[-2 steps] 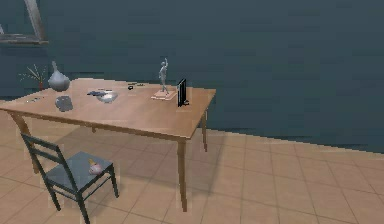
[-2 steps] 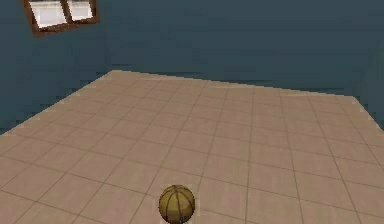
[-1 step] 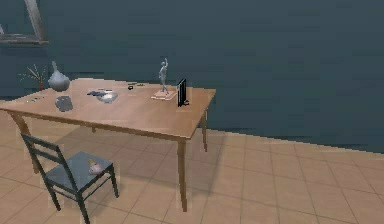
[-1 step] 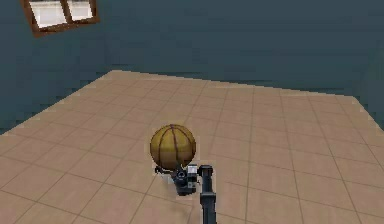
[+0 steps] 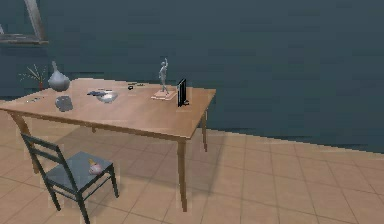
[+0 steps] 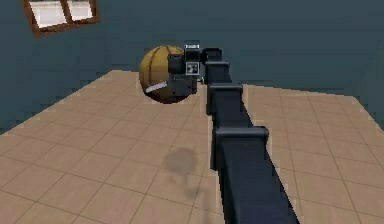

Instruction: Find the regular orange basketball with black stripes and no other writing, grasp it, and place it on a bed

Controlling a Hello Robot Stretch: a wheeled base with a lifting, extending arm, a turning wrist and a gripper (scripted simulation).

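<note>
There's the round orange basketball [image 6: 158, 70] with dark stripes, hanging in the pincer [image 6: 172, 80] clear above the tiled floor [image 6: 90, 140], its right side hidden by the square black arm [image 6: 236, 130]. Over on the smooth wooden desk [image 5: 140, 113], a rounded grey vase [image 5: 58, 78] stands at the far left corner and a slim statuette [image 5: 163, 75] near the far edge. The small flat bits between them are hard to make out.

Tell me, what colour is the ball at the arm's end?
The ball is orange with dark stripes, clearest in the arm side view.
</note>
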